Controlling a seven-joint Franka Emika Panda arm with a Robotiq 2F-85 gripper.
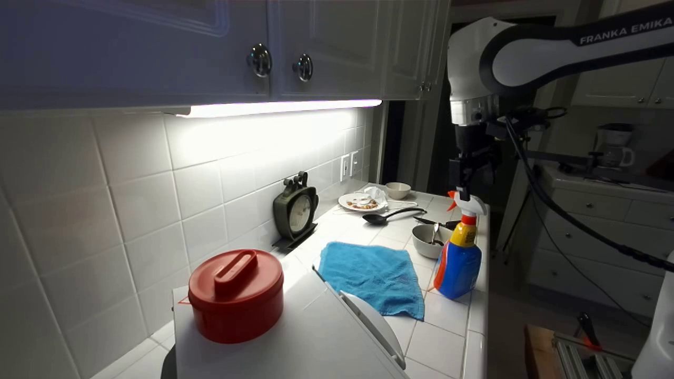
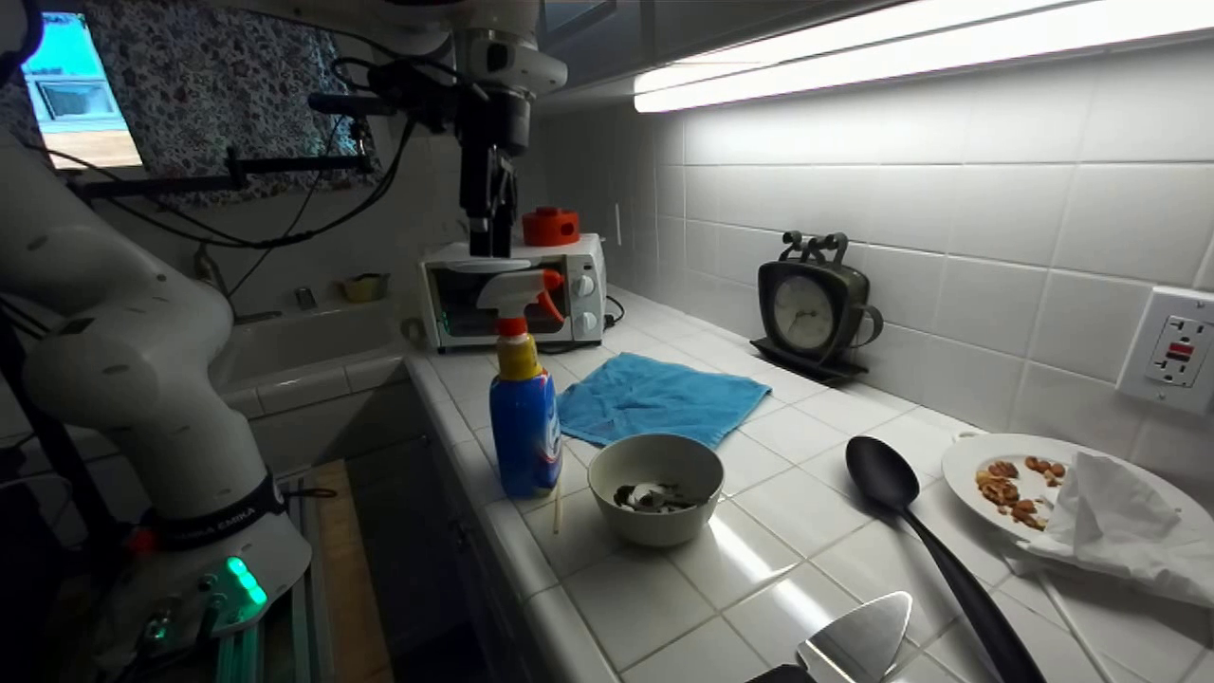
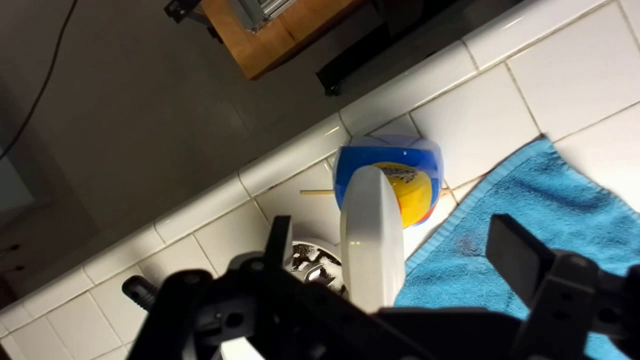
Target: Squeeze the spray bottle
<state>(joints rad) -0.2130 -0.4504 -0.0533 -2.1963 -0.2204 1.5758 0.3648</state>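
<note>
The spray bottle (image 2: 524,432) stands upright near the counter's edge, its blue body topped by a yellow band and a white head with a red-orange trigger (image 2: 548,294). In both exterior views my gripper (image 2: 490,242) points down just above the spray head (image 1: 468,202). Seen from the wrist, the white top of the bottle (image 3: 372,235) lies between the two widely spread fingers, closer to the left one, and neither finger appears to touch it. My gripper (image 3: 396,250) is open and holds nothing. The trigger is hidden in the wrist view.
A grey bowl (image 2: 654,484) with a spoon stands beside the bottle, and a blue cloth (image 1: 371,276) lies flat nearby. A toaster oven (image 2: 512,294) carries a red lidded container (image 1: 237,295). A clock (image 2: 811,308), a black spoon (image 2: 882,470) and a plate (image 2: 977,474) are further along.
</note>
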